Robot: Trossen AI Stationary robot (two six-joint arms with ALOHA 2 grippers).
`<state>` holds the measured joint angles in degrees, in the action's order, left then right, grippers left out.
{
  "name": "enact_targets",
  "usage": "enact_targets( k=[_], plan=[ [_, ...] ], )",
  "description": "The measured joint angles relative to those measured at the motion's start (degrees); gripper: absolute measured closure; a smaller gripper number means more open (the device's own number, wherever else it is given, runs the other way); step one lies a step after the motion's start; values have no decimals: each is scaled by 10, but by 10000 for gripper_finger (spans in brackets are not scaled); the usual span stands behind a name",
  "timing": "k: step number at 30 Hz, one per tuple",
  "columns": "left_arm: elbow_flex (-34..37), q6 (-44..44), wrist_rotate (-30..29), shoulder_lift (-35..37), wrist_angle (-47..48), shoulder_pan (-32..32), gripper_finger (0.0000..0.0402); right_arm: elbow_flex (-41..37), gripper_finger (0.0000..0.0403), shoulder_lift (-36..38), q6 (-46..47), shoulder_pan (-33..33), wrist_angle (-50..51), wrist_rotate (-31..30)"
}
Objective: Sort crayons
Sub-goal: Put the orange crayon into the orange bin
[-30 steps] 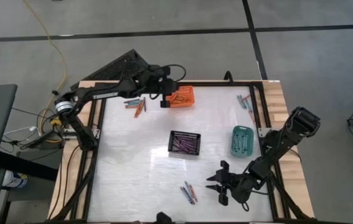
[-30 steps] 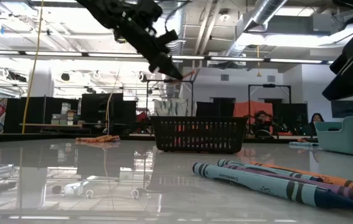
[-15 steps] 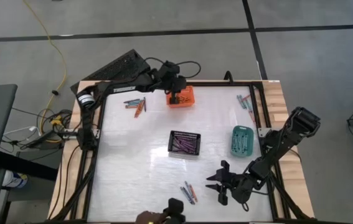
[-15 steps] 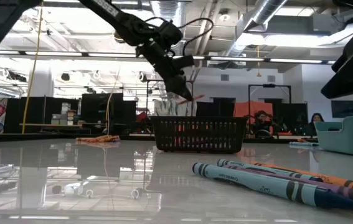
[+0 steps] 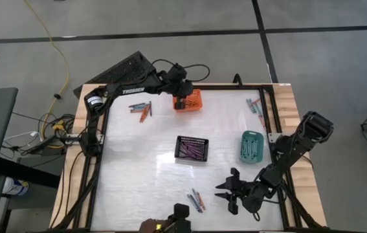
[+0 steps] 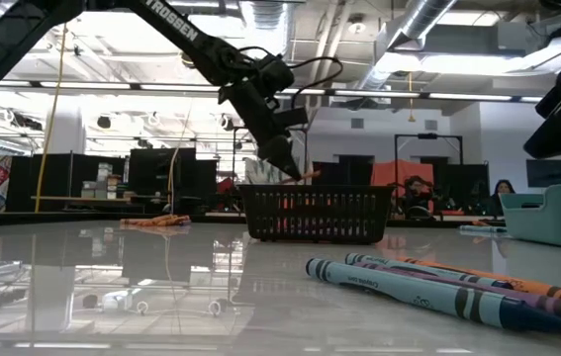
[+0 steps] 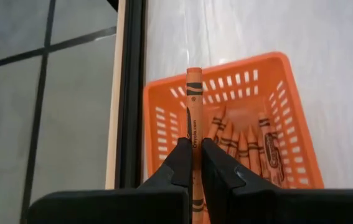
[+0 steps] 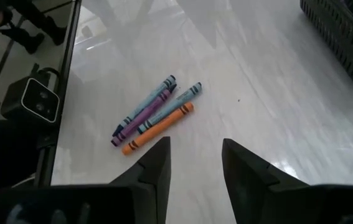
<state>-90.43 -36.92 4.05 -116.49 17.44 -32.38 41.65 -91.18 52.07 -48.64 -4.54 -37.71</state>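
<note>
My left arm is stretched out along the far edge of the table, its forearm running nearly level and the wrist bent down so that my left gripper [image 5: 182, 102] hangs over the orange basket [image 5: 192, 101]. Its fingers [image 7: 179, 163] are pressed together on an orange crayon [image 7: 192, 121], which sticks out straight ahead between them. The crayon's free end reaches over the basket's wall ahead of my gripper, and the basket's inside lies just beyond and below my fingertips. More orange crayons [image 7: 244, 143] already lie side by side on the basket floor, close beside the one I pinch but apart from it. In the low view the gripper [image 6: 282, 163] points steeply down, with the crayon's tip just above the rim of the black basket [image 6: 317, 213] that stands in front of it.

My right arm is folded low at the near right corner of the table, elbow out over the table's edge, and my right gripper [image 5: 226, 192] points across the table. Its fingers [image 8: 154, 168] are spread apart and hold nothing. Just ahead of them, a loose group of crayons [image 8: 154, 114] lies flat on the white table [image 5: 138, 168]: two light blue, one purple and one orange, touching one another and fanned slightly. The teal basket [image 5: 251, 146] sits farther off behind that gripper, toward the right side.
</note>
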Motion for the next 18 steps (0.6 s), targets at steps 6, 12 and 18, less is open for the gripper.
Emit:
enact_targets(
  k=[6, 12, 18],
  plan=[
    [5, 1, 0, 0, 25, -2, 401, 0, 265, 0, 0, -1, 1, 0],
    [6, 19, 13, 0, 34, -3, 366, 0, 265, 0, 0, -1, 3, 0],
    [-5, 57, 12, 0, 38, 3, 286, 0, 265, 0, 0, -1, 7, 1]
  ],
)
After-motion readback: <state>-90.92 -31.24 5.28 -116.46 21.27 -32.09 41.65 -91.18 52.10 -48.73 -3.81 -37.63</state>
